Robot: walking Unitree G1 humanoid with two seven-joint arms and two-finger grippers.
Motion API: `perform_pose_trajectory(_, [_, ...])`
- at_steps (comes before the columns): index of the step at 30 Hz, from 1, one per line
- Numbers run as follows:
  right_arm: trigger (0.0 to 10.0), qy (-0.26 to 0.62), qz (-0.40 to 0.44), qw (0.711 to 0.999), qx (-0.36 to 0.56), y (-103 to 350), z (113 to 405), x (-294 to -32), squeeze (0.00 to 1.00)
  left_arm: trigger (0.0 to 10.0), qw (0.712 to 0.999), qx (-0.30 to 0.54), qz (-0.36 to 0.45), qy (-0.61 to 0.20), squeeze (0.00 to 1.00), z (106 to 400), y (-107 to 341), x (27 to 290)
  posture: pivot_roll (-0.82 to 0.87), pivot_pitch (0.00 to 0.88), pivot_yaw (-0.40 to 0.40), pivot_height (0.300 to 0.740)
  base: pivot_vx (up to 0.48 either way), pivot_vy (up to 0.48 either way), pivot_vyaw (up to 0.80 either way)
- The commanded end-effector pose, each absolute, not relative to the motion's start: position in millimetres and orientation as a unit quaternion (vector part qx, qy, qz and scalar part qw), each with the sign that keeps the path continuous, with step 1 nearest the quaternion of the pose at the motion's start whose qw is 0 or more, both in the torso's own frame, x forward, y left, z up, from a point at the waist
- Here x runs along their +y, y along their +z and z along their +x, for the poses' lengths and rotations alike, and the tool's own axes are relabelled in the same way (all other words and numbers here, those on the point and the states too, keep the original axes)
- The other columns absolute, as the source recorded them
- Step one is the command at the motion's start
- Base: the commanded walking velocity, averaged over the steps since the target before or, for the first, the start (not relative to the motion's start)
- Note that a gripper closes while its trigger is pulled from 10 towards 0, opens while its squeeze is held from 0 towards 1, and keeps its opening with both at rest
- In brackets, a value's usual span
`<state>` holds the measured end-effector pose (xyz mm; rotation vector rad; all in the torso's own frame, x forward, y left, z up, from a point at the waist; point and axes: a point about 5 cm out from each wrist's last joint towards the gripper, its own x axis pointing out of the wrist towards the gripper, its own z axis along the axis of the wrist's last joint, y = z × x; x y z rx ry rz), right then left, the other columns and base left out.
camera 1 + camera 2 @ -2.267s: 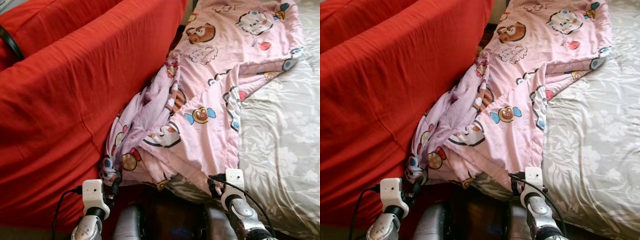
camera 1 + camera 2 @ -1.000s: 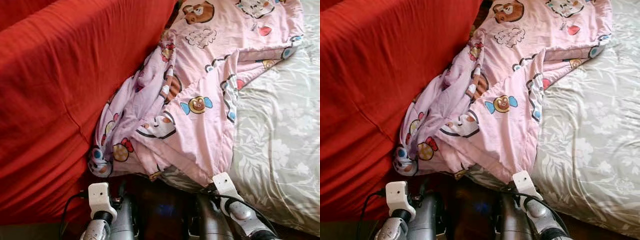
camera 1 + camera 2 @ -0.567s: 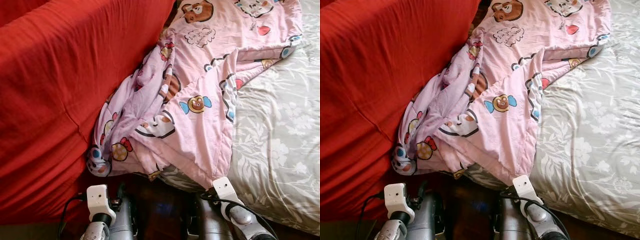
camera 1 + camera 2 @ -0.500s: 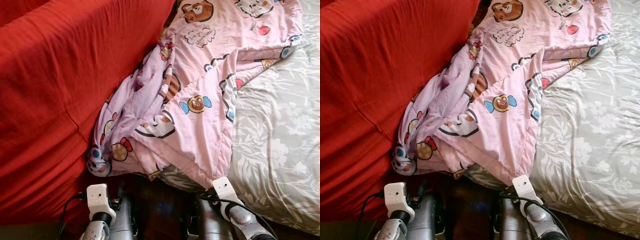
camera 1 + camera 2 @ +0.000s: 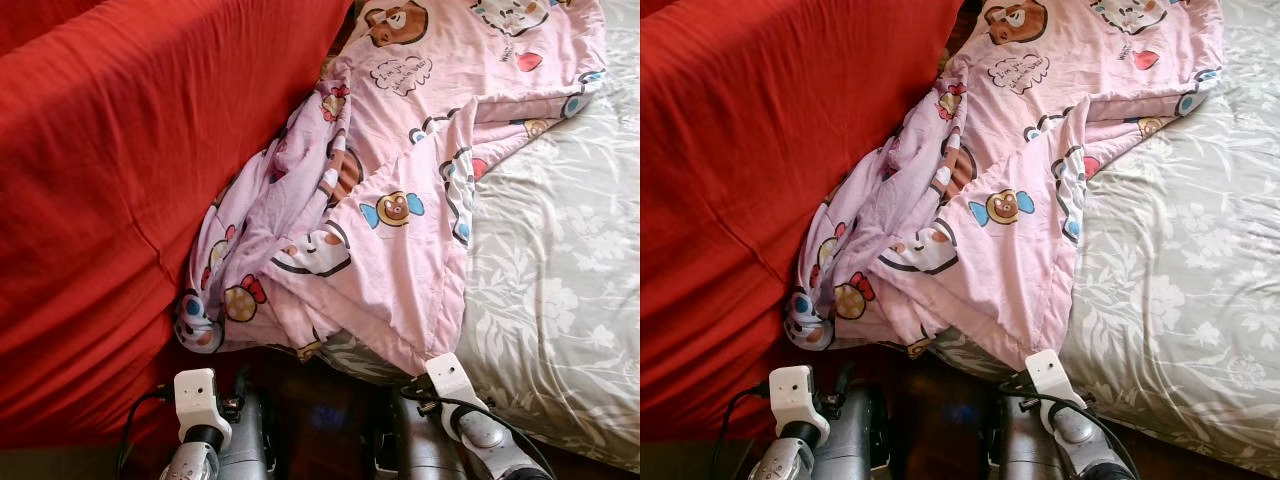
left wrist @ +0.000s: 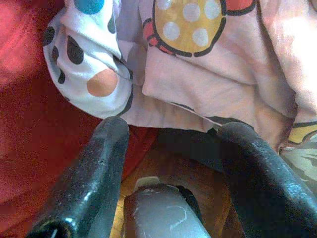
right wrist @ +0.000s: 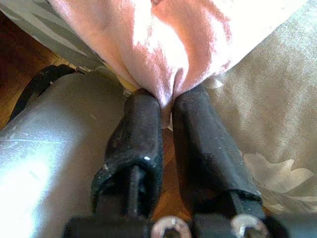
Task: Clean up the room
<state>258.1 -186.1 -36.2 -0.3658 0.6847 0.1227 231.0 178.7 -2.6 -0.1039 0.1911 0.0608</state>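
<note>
A pink cartoon-print blanket (image 5: 400, 200) lies crumpled across the bed and spills into the gap beside the red sofa. My right gripper (image 7: 167, 96) is shut on the blanket's near corner (image 5: 425, 350), and pink cloth is pinched between its two fingers. My left gripper (image 6: 173, 134) is open just below the blanket's hanging spotted bunch (image 6: 89, 64), with nothing between its fingers. In the eye views both wrists sit low at the bottom edge, the left (image 5: 197, 397) under the bunch and the right (image 5: 447, 380) at the bed's corner.
The bed's grey floral sheet (image 5: 560, 300) fills the right side. A big red sofa (image 5: 120, 180) stands close on the left. Dark wooden floor (image 5: 320, 415) shows in the narrow gap between them, where my silver legs (image 5: 250, 450) stand.
The whole view has shifted since the earliest frames, so the camera moved. My right gripper still holds the blanket corner. Over the last half second nothing has visibly moved.
</note>
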Motion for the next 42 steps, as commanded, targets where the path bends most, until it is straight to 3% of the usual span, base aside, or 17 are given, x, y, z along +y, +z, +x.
perform_pose_trajectory(1, [0.0, 0.055, -0.165, 0.918, 0.357, -47.1, 244.0, -185.6, 0.0, 10.0, 0.99, 0.128, -0.047, 0.041, 0.0, 218.7, -15.5, 182.9, 0.06, 0.284, 0.008, 0.631, 0.0, 0.0, 0.0])
perform_pose_trajectory(13, [0.0, -0.016, -0.087, 0.937, 0.338, -41.5, 247.5, -199.9, 0.0, 10.0, 0.982, 0.184, -0.025, 0.045, 0.0, 214.8, -32.8, 190.6, 0.07, 0.177, 0.017, 0.631, 0.0, 0.0, 0.0])
perform_pose_trajectory(20, [0.0, -0.068, 0.028, 0.964, 0.257, -27.8, 256.5, -204.6, 0.0, 10.0, 0.968, 0.246, -0.015, 0.053, 0.0, 206.9, -48.5, 198.8, 0.03, 0.085, 0.042, 0.631, 0.0, 0.0, 0.0])
perform_pose_trajectory(27, [0.3, -0.072, 0.072, 0.974, 0.202, -25.6, 248.6, -205.9, 0.0, 10.0, 0.953, 0.294, -0.016, 0.07, 0.0, 204.4, -57.2, 205.5, -0.01, 0.025, 0.055, 0.631, 0.0, 0.0, 0.0])
perform_pose_trajectory(28, [10.0, -0.07, 0.074, 0.974, 0.202, -25.9, 248.2, -205.2, 0.0, 10.0, 0.952, 0.299, -0.015, 0.071, 0.0, 204.2, -58.0, 205.6, -0.02, 0.022, 0.056, 0.631, 0.0, 0.0, 0.0])
perform_pose_trajectory(42, [10.0, -0.061, 0.08, 0.978, 0.182, -18.1, 259.7, -195.0, 0.0, 10.0, 0.933, 0.346, -0.028, 0.093, 0.0, 190.8, -69.9, 206.1, 0.0, 0.008, 0.041, 0.646, 0.0, 0.0, 0.0])
